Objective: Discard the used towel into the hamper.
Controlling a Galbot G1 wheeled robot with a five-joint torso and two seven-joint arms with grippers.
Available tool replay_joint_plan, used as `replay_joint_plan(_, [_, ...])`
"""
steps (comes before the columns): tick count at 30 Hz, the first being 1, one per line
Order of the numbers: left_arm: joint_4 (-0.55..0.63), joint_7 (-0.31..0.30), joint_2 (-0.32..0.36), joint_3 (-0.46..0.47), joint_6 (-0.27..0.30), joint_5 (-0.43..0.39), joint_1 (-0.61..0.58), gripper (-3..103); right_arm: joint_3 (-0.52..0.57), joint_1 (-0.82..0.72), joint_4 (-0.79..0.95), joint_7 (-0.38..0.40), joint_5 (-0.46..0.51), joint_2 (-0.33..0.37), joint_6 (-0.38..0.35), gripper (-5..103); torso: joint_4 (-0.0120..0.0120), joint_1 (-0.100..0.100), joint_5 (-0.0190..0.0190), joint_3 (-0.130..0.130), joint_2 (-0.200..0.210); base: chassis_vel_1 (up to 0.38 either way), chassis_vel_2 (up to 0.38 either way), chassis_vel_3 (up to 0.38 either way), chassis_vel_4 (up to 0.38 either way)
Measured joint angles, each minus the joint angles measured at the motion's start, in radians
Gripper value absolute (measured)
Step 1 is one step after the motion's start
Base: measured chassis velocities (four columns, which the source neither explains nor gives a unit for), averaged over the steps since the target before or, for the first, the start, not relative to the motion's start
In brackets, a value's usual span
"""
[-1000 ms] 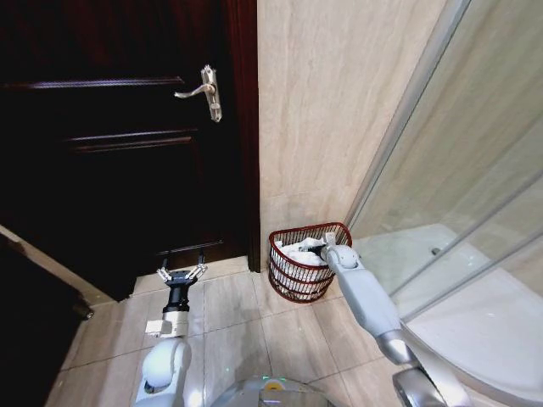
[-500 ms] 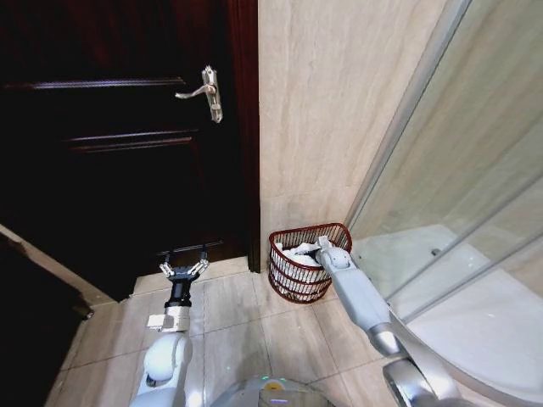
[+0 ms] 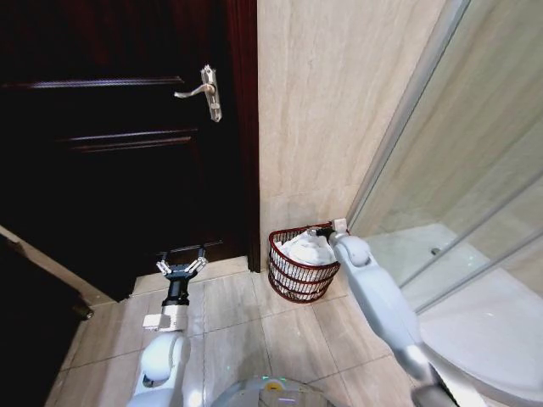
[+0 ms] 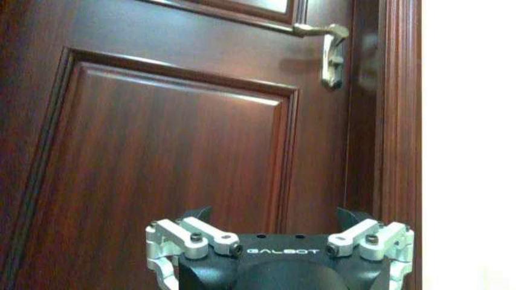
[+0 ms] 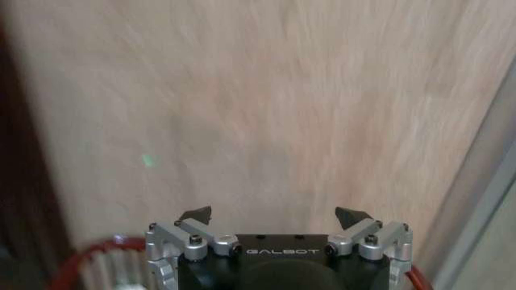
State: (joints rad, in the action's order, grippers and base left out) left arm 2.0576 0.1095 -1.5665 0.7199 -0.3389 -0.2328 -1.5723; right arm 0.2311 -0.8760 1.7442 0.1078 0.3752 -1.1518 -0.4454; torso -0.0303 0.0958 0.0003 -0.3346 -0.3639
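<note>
Head view showed the hamper (image 3: pixel 303 270) on the floor at about 5 o'clock, against the wall beside the door (image 3: pixel 119 136), with the white towel (image 3: pixel 307 248) heaped inside it. The right gripper (image 3: pixel 333 231) hung at the rim's 2 o'clock side; if the arm swung low, it could catch the wire and tip the hamper. Half a second before, it sat lower, over the towel. The left gripper (image 3: pixel 181 269) idled at 7 o'clock, fingers apart.

Left wrist view showed the left gripper (image 4: pixel 278 225) spread, facing the door (image 4: pixel 161 151).

Right wrist view showed the right gripper (image 5: pixel 277 217) spread and empty before the wall (image 5: pixel 266 103), the hamper's rim (image 5: pixel 96 249) below.
</note>
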Motion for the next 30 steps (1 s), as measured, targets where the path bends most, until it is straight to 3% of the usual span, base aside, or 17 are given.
replay_joint_plan(2, [0.007,-0.007,-0.004,0.001,0.007,0.0,-0.019,100,0.014,-0.101,0.079,0.009,-0.043,0.016,0.151,100,0.0003,0.0,-0.0002,0.0,0.0,0.0,0.0,0.0,0.0])
replay_joint_plan(3, [0.007,-0.007,-0.004,0.001,0.007,0.0,-0.019,100,0.014,-0.101,0.079,0.009,-0.043,0.016,0.151,100,0.0003,0.0,-0.0002,0.0,0.0,0.0,0.0,0.0,0.0])
replay_joint_plan(5, [0.012,-0.007,-0.006,0.0,0.019,-0.003,-0.039,100,0.036,-0.192,0.143,0.016,-0.109,0.016,0.27,100,-0.0002,0.0,-0.0001,0.0,0.0,0.0,0.0,0.0,0.0])
replay_joint_plan(9, [0.018,-0.005,-0.005,-0.003,0.033,-0.013,-0.059,100,0.086,-0.358,0.238,0.054,-0.161,-0.008,0.35,100,-0.0002,0.0,-0.0001,0.0,0.0,0.0,0.0,0.0,0.0])
replay_joint_plan(11, [0.028,0.004,0.002,0.002,0.053,-0.043,-0.068,100,0.171,-0.465,0.274,0.052,-0.226,-0.04,0.4,100,0.0002,0.0,-0.0005,0.0,0.0,0.0,0.0,0.0,0.0])
replay_joint_plan(15, [0.041,0.041,0.017,0.013,0.08,-0.082,-0.082,100,0.294,-0.577,0.306,0.02,-0.286,-0.097,0.456,100,-0.0004,0.0,-0.0003,0.0,0.0,0.0,0.0,0.0,0.0])
replay_joint_plan(20, [0.046,0.073,0.018,0.018,0.096,-0.088,-0.076,100,0.378,-0.703,0.363,-0.027,-0.261,-0.145,0.499,100,0.0003,0.0,-0.0004,0.0,0.0,0.0,0.0,0.0,0.0])
replay_joint_plan(30, [0.081,0.076,-0.008,0.033,0.095,-0.085,-0.108,100,0.395,-0.734,0.41,-0.04,-0.198,-0.132,0.492,100,-0.0002,0.0,-0.0004,0.0,0.0,0.0,0.0,0.0,0.0])
